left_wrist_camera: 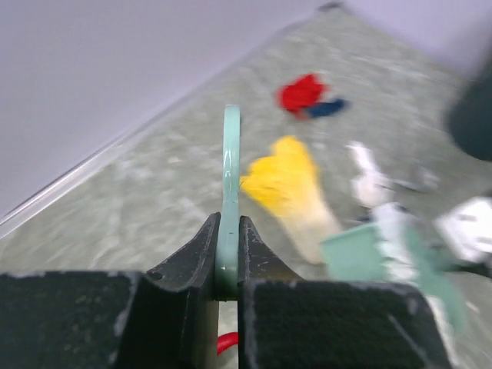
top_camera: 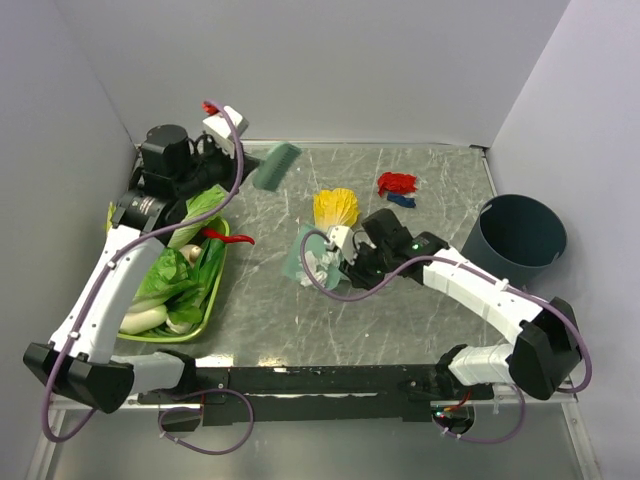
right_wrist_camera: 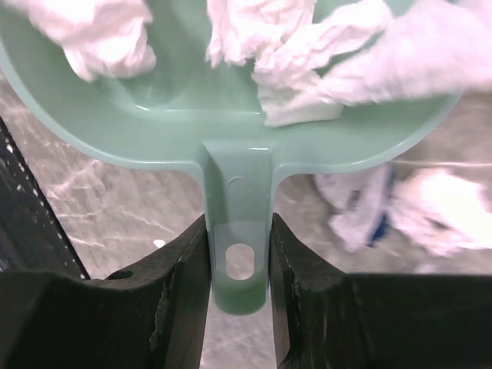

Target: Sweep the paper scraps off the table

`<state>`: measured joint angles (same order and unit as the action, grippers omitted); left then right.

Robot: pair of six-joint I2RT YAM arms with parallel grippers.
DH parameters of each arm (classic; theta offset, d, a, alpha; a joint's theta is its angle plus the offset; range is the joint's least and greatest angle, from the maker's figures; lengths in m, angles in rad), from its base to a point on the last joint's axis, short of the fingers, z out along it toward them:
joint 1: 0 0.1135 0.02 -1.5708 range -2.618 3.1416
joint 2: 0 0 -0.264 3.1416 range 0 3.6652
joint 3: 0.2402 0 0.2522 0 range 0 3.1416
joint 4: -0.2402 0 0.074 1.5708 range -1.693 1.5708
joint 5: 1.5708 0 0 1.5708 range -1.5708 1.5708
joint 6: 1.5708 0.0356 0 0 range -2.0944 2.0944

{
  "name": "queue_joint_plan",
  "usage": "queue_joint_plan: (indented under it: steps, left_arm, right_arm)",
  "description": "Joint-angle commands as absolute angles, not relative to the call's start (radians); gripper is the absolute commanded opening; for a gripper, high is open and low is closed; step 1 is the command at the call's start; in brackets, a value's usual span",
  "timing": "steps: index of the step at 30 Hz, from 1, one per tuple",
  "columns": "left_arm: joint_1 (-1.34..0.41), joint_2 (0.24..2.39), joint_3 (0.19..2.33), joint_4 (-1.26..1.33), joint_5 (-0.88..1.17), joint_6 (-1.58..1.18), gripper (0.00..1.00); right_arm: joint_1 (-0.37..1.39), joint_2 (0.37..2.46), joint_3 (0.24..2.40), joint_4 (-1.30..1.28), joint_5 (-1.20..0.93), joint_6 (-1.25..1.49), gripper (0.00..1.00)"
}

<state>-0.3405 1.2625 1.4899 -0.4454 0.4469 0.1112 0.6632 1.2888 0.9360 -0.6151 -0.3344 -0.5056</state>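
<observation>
Partly done: right gripper (right_wrist_camera: 239, 231) clamps the dustpan (right_wrist_camera: 177, 104) of white scraps (right_wrist_camera: 261, 34), left gripper (left_wrist_camera: 228, 231) pinches the brush (top_camera: 276, 165); red scraps (top_camera: 396, 183) beyond the cabbage (top_camera: 336, 207) lie unswept.

The paper scraps (right_wrist_camera: 254, 38) are crumpled wads; several white ones lie heaped in a pale green dustpan (right_wrist_camera: 177, 115); more white ones, blurred and perhaps tinged blue, lie beside it on the table (top_camera: 300, 330), dark grey-green marble with white veins; a red wad (top_camera: 396, 182) and a dark blue wad (top_camera: 402, 200) touch near its far right corner.
</observation>
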Motion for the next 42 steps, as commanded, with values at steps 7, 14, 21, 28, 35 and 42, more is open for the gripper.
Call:
queue_joint_plan:
  steps: [7, 14, 21, 28, 35, 42]
  left_arm:
    - [-0.287, 1.169, 1.333, -0.181, 0.172, 0.069, 0.01]
    - [-0.288, 1.210, 1.276, -0.163, 0.282, -0.038, 0.01]
    - [-0.290, 1.190, 1.140, -0.129, 0.334, -0.149, 0.01]
    - [-0.293, 1.187, 1.083, -0.114, 0.342, -0.175, 0.01]
    - [-0.304, 1.210, 1.080, -0.120, 0.391, -0.204, 0.01]
    - [-0.308, 1.230, 1.095, -0.179, 0.474, -0.135, 0.01]
  right_arm:
    - [0.500, 1.189, 1.245, -0.925, -0.307, -0.474, 0.00]
    - [0.450, 1.141, 1.408, -1.078, -0.232, -0.492, 0.00]
    - [0.290, 1.106, 1.459, -1.123, -0.126, -0.469, 0.00]
    - [0.149, 1.086, 1.568, -1.210, -0.094, -0.442, 0.00]
    - [0.005, 1.072, 1.608, -1.232, -0.090, -0.419, 0.00]
    - [-0.130, 1.054, 1.597, -1.264, -0.081, -0.403, 0.00]
